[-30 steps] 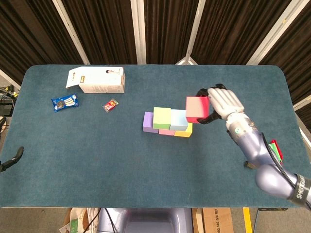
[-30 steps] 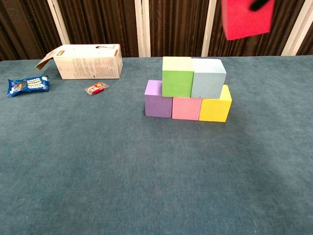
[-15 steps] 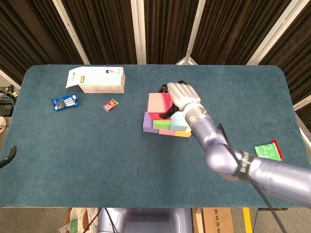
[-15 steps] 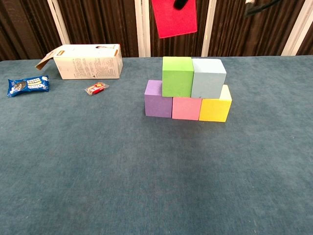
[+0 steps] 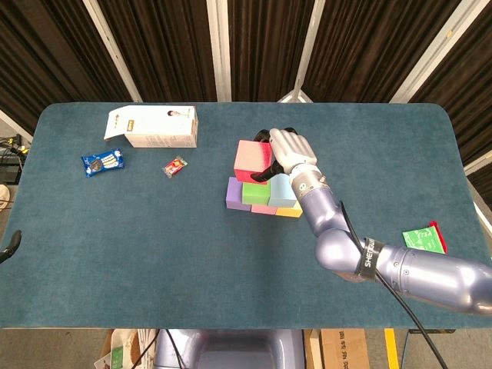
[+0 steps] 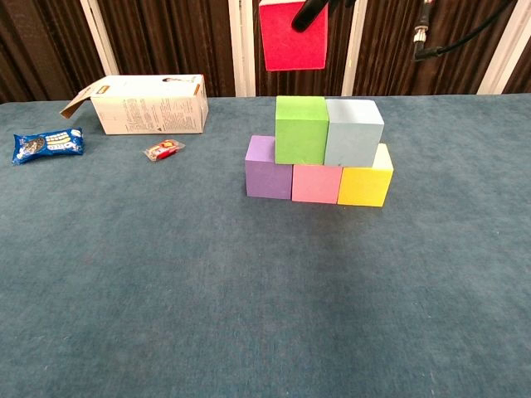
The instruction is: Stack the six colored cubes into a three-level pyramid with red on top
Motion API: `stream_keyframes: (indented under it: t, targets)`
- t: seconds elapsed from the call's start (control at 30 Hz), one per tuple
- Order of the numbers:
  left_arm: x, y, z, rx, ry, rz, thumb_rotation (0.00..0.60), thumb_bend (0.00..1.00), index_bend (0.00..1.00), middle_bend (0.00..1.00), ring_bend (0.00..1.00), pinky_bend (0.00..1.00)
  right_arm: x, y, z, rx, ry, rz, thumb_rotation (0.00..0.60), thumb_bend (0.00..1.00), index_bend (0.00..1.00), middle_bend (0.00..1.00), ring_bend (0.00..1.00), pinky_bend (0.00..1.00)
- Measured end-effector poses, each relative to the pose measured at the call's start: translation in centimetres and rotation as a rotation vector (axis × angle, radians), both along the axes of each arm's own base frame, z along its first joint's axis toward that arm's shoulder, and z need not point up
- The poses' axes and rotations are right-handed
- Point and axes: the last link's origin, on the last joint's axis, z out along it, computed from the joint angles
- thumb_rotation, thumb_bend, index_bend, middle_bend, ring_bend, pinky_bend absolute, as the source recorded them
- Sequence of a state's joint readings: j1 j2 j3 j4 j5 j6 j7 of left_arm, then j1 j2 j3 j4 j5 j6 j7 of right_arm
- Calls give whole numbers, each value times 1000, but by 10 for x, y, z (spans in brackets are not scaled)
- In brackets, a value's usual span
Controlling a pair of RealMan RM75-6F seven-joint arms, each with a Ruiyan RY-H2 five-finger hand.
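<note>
Head view: the right hand (image 5: 290, 151) holds the red cube (image 5: 253, 161), its fingers (image 5: 270, 166) wrapped around the cube's right side. The cube hangs above the stack on the tabletop (image 5: 154, 231), over the green cube (image 5: 255, 195) and the rear-left part of the stack, with the light-blue cube (image 5: 281, 190) lying to its right, partly under the hand. The purple cube (image 5: 233, 193), pink cube (image 5: 264, 208) and yellow cube (image 5: 290, 209) form the bottom row. The left hand's fingertip is in view at the left edge. Chest view: the red cube (image 6: 292, 35) is well above the second level and apart from it, roughly above the green cube (image 6: 301, 129) rather than over the seam between the green cube and the light-blue cube (image 6: 354, 132). A dark finger (image 6: 309, 13) crosses its upper right corner. Judgement: the target seat is the seam between the two second-level cubes, so the cube should shift to the robot's right, as both views show it, before descent. The depth offset cannot be told.
</note>
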State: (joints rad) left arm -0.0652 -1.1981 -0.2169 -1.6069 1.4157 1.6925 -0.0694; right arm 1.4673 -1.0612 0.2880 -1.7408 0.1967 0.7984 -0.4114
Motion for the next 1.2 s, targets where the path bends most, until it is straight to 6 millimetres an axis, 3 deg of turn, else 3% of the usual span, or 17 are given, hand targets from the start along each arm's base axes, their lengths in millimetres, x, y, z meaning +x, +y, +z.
stream_keyframes:
  t: [0.4, 1.2]
  targets:
    - [1, -1, -1, 6, -14, 3, 600, 345, 75, 4, 0, 0, -16, 2, -1, 31, -49, 49, 600, 329, 426, 408, 186, 0]
    - [5, -3, -9, 4, 4, 13, 600, 345, 74, 2, 0, 0, -67, -6, -7, 46, -72, 62, 600, 328, 426, 408, 184, 0]
